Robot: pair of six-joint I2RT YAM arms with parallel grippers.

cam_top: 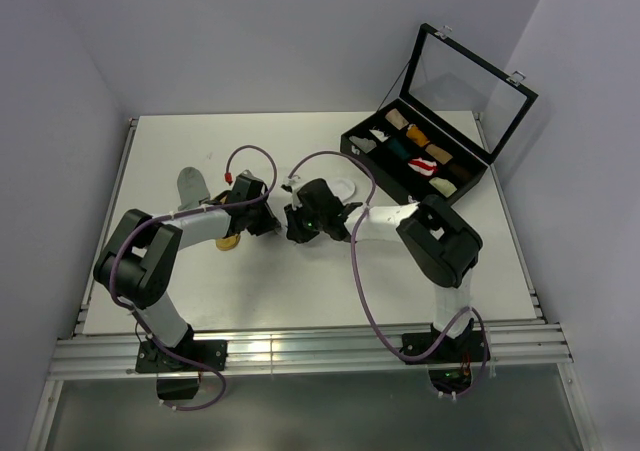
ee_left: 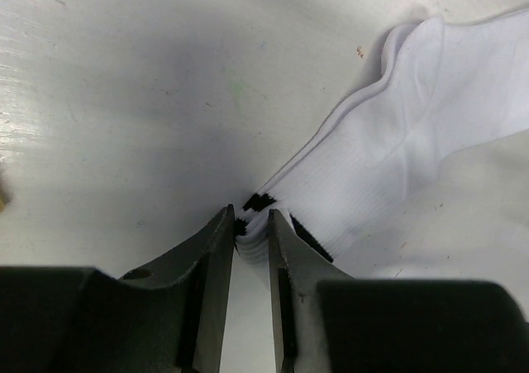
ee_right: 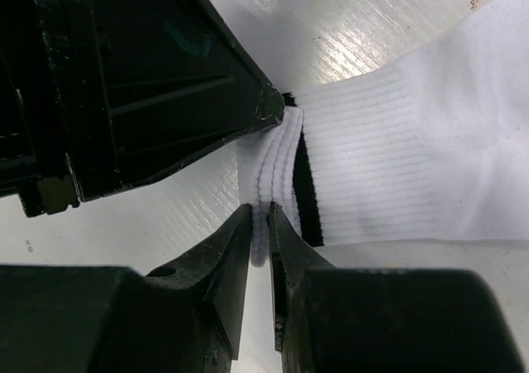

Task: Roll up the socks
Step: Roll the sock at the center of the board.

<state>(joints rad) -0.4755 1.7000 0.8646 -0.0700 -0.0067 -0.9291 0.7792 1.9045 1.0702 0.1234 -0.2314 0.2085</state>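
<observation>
Pinching black-striped cuff of long white fabric sock (ee_left: 397, 158), mid-table, with left gripper (ee_left: 250, 222) and right gripper (ee_right: 259, 214), both clenched. Lying flat, seemingly unrolled. Short grey sock (cam_top: 192, 184), mustard-yellow sock (cam_top: 231, 242) nearby, yet to roll.

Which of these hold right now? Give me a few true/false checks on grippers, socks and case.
1. The left gripper and right gripper both pinch the white sock at its striped cuff. True.
2. The case has its lid shut. False: it stands open.
3. The grey sock is in the left gripper. False: it lies on the table, apart from both grippers.
4. The case compartments hold fabric rolls. True.
</observation>
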